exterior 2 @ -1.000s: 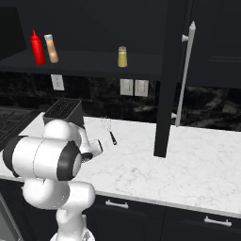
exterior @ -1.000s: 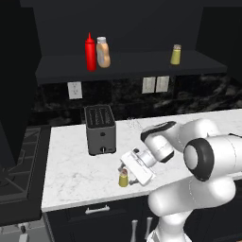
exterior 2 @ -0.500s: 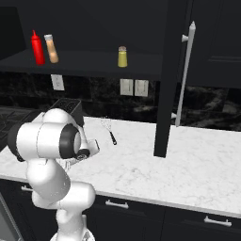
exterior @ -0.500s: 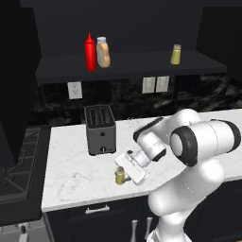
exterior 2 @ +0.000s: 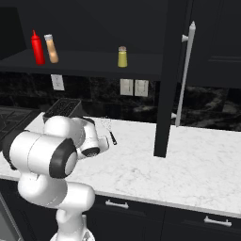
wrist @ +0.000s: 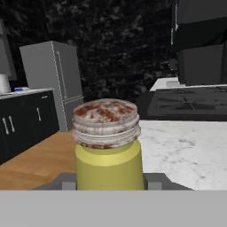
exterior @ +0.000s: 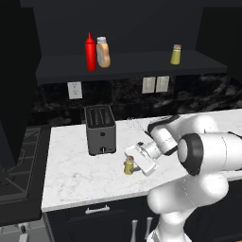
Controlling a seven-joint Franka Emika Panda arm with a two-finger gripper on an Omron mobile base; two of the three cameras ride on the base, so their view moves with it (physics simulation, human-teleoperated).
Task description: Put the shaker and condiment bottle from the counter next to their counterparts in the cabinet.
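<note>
Yellow-olive shaker [wrist: 107, 146] upright between fingers [wrist: 154, 182], just above counter [exterior: 75, 170].

The shaker [wrist: 107, 146] is filling the middle of the hand view, and its base is being cut off at the bottom, so how the fingers stand around it cannot be told. From the right base camera, the robot's own arm is covering that shaker. Beside it, the toaster [exterior 2: 62, 108] is showing just its top behind the arm.
</note>
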